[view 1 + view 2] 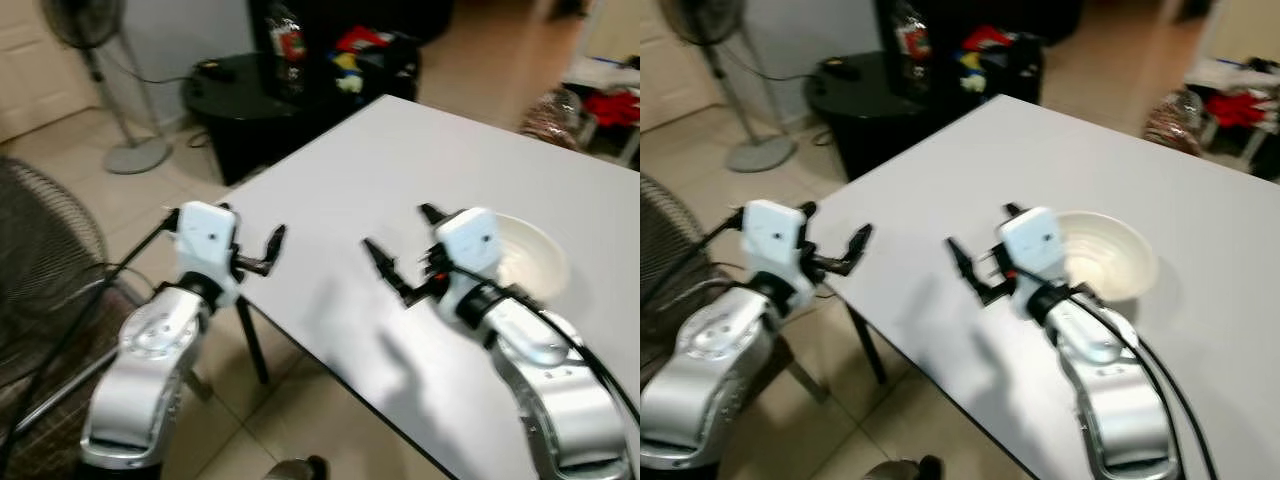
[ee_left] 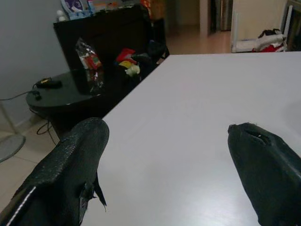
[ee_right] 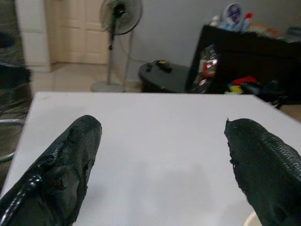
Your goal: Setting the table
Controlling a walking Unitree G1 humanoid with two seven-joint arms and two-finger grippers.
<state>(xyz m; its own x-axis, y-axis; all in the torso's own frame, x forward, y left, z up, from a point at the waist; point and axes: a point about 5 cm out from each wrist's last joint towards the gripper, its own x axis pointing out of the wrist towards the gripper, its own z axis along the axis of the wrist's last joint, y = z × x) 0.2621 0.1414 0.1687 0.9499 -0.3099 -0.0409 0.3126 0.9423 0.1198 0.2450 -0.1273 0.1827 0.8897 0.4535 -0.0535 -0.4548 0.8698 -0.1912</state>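
- Looking down through the left eye view, a white tabletop (image 1: 420, 170) runs diagonally, with a white bowl (image 1: 530, 262) sitting on it toward the robot's right; the right end effector (image 1: 400, 250) hovers over the tabletop with its two black fingers spread wide and holding nothing, and the bowl lies just beside and behind its wrist housing, not between the fingers
- The left end effector (image 1: 255, 245) hangs at the near corner edge of the tabletop, fingers apart and empty, well apart from the bowl; beyond the tabletop stand a round black side table (image 1: 235, 85) and a pedestal fan (image 1: 110, 80) on the tiled floor
- From the right eye view the same layout shows: the bowl (image 1: 1102, 256) rests upright on the tabletop, touching nothing else, with the right arm's white housing overlapping its near-left rim in the picture
- Along the left wrist view, two black fingers (image 2: 66, 174) stand wide apart over bare white tabletop, nothing between them
- Along the right wrist view, the fingers (image 3: 61, 165) are likewise spread wide over bare tabletop; a pale sliver at the picture's edge beside one finger may be the bowl's rim, though that cannot be told for certain
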